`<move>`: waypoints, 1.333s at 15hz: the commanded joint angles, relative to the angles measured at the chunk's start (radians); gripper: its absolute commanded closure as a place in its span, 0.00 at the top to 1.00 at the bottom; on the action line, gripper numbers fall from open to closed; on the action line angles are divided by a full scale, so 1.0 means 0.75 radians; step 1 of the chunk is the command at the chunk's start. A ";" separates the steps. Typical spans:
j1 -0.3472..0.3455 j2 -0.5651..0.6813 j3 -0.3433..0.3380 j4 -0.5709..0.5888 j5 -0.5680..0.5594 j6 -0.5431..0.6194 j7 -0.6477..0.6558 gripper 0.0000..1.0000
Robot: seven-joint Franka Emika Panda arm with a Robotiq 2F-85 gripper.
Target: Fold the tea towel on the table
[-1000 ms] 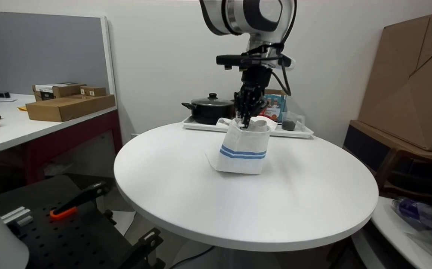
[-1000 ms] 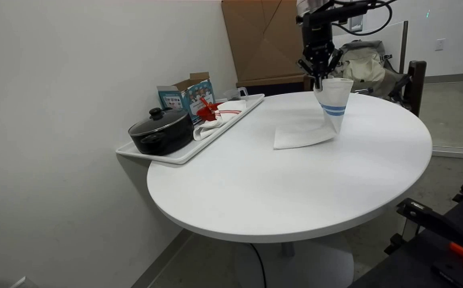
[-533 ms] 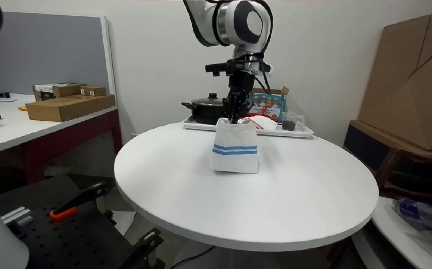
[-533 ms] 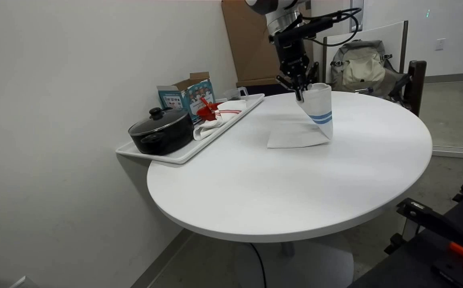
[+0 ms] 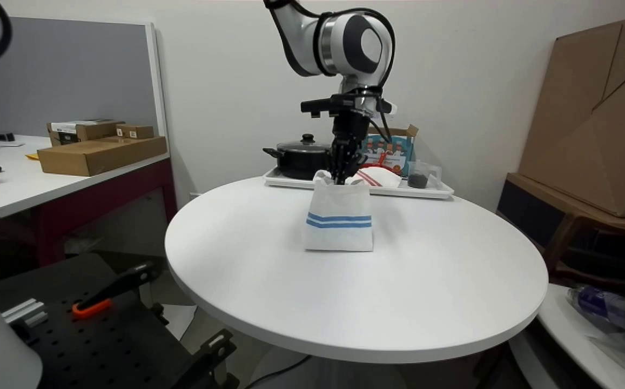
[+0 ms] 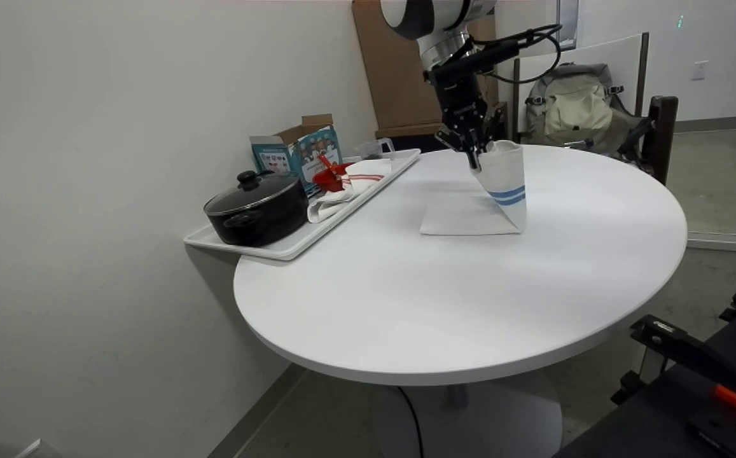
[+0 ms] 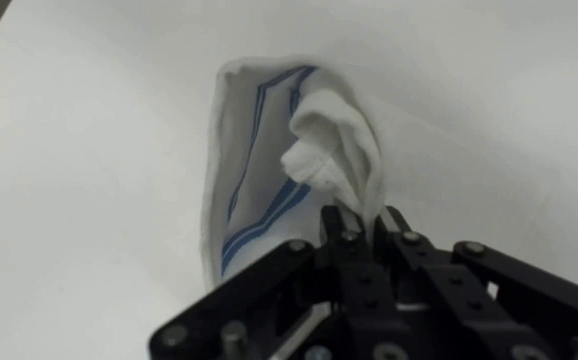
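The fold of the tea towel (image 5: 339,208) is, I judge, half made: raised, not yet laid over.
One part lies flat on the table (image 5: 355,302); my gripper (image 7: 364,220) has the raised part pinched between its nearly touching fingers. Laying it down and releasing remain, I think. My arm (image 5: 358,48) hangs above, the gripper pointing down, slightly slanted.

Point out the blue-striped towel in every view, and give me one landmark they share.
In an exterior view: towel near the centre, slightly right.
In an exterior view: towel right of centre, slightly high.
Wrist view: towel, its raised part around the middle.
Shared landmark: the gripper, pinching the towel's raised end.
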 commanded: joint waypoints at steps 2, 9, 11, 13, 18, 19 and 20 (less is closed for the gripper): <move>-0.015 0.164 0.007 0.129 0.020 0.039 0.013 0.02; -0.010 0.316 0.021 0.278 0.033 0.112 -0.012 0.02; -0.007 0.327 0.023 0.325 0.028 0.107 -0.019 0.02; -0.005 0.329 0.025 0.365 0.029 0.106 -0.020 0.34; -0.008 0.338 0.031 0.427 0.020 0.123 -0.050 0.63; -0.008 0.340 0.032 0.435 0.018 0.127 -0.059 0.69; -0.010 0.343 0.034 0.442 0.018 0.135 -0.070 0.77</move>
